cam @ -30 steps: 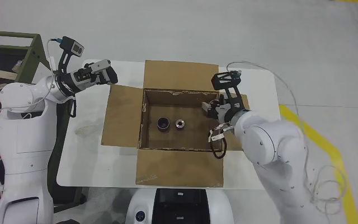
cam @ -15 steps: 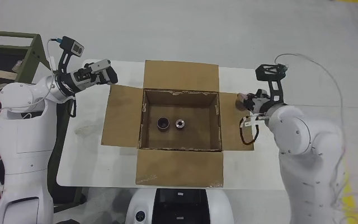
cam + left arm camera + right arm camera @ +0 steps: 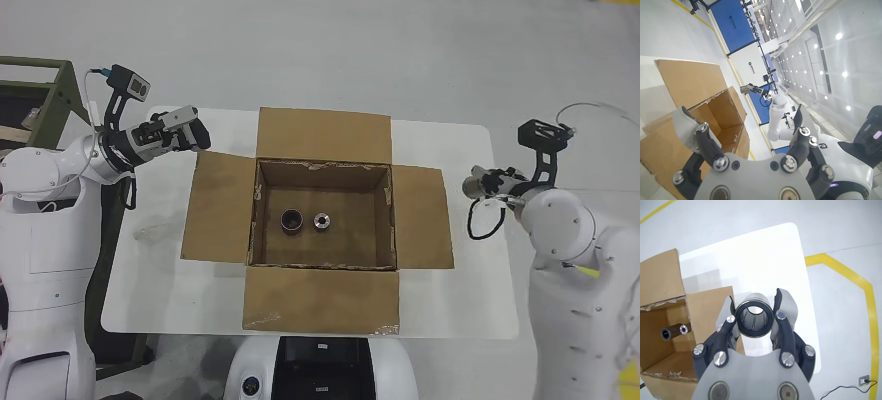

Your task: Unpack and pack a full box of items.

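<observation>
Clamped tight, the right gripper (image 3: 753,311) pins a steel bearing sleeve (image 3: 753,322) in its grip, hovering over the white table (image 3: 150,290) at 3 o'clock from the open cardboard box (image 3: 322,135). Spread wide and empty, the left gripper (image 3: 740,111) hangs at 10 o'clock from the box. Inside, on the box floor, lie a dark sleeve (image 3: 292,219) and, just beside it at its 3 o'clock, a silvery sleeve (image 3: 321,221).
</observation>
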`<state>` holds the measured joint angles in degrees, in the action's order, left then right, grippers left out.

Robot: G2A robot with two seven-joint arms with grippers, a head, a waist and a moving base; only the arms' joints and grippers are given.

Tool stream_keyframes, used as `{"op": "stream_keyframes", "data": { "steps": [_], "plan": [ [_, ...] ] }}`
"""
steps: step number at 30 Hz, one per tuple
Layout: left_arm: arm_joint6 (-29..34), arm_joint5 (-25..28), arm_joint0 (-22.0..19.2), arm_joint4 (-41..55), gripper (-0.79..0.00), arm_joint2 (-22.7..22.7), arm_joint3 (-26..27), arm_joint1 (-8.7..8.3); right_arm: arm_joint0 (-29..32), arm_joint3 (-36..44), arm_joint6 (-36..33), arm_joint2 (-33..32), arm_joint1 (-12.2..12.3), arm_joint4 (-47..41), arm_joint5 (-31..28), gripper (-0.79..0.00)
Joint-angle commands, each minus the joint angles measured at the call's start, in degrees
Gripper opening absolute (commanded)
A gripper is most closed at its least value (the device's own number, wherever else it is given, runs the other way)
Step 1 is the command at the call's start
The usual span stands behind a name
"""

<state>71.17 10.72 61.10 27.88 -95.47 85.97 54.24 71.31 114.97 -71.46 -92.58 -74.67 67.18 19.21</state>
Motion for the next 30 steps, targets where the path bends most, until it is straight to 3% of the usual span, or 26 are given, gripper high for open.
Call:
{"op": "stream_keyframes", "data": {
  "steps": [1, 30],
  "plan": [
    [0.0, 0.0, 0.0, 0.0, 0.000, 0.0, 0.0, 0.00, 0.1, -1.4, 0.9, -0.1, 0.0, 0.4, 0.5, -0.785],
    [0.0, 0.0, 0.0, 0.0, 0.000, 0.0, 0.0, 0.00, 2.7, -16.5, 12.8, 0.2, 0.0, 0.4, 4.8, -0.785]
  ]
}}
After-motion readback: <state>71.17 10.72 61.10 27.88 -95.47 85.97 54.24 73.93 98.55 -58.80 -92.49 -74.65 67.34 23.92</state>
